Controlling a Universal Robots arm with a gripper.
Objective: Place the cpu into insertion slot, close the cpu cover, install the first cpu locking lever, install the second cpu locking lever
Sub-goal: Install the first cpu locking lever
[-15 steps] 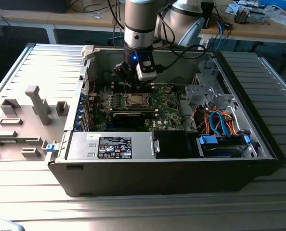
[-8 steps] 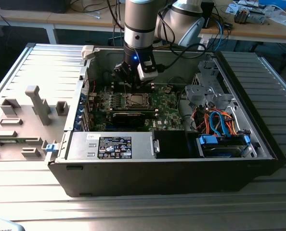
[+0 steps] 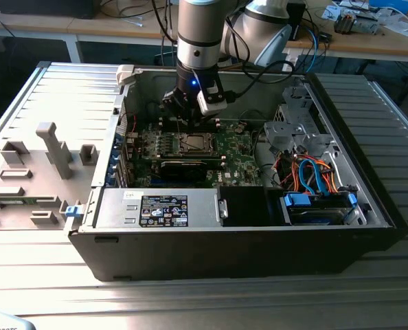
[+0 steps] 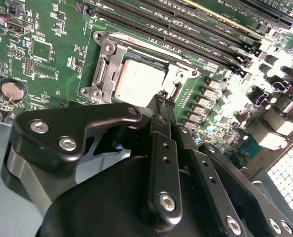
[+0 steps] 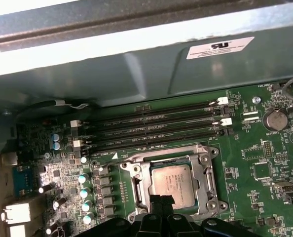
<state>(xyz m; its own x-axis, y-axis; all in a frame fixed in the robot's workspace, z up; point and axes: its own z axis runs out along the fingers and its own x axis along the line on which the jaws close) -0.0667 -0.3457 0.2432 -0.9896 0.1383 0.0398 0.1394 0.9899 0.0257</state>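
Note:
The cpu point(image 5: 173, 185) lies flat in the insertion slot point(image 5: 132, 170) on the green motherboard, its dull silver top showing in both wrist views point(image 4: 136, 84). The cpu cover point(image 5: 207, 170) is down around it as a thin metal frame point(image 4: 104, 61). My gripper point(image 4: 162, 97) stands over the socket's edge with its black fingertips point(image 5: 159, 200) together, close to or touching the frame beside the chip. I cannot tell whether a thin lever sits between them. In the exterior view the gripper point(image 3: 190, 115) hangs inside the open computer case just above the socket point(image 3: 194, 143).
Long black memory slots point(image 5: 151, 128) run beside the socket toward the case wall point(image 5: 136, 74). Capacitors point(image 5: 85, 192) and a coin battery point(image 5: 272, 118) flank it. A labelled power-supply box point(image 3: 163, 208) and orange and blue cables point(image 3: 307, 172) fill the case's near side.

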